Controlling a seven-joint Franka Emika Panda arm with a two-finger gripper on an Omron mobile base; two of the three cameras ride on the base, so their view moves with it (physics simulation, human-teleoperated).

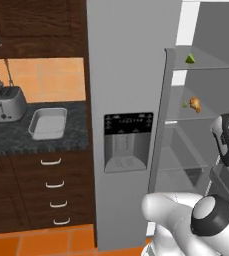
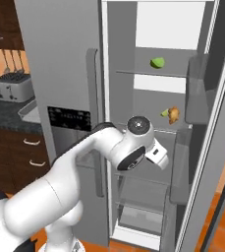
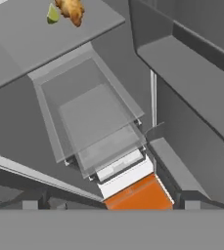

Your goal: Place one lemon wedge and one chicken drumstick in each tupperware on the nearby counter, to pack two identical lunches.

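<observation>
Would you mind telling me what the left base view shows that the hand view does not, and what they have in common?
Left base view alone: the toaster and one tupperware on the counter, the drawers below, the fridge's dispenser panel, and a lemon wedge on the top shelf. Both: the clear drawers low in the fridge, a patch of orange floor, and the chicken drumstick with a second lemon wedge beside it on a shelf.

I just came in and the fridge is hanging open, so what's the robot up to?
The arm is reaching into the open fridge, its tool open and empty. A lemon wedge sits on the upper shelf; another wedge and a chicken drumstick lie on the shelf below. A tupperware waits empty on the counter beside the toaster.
</observation>
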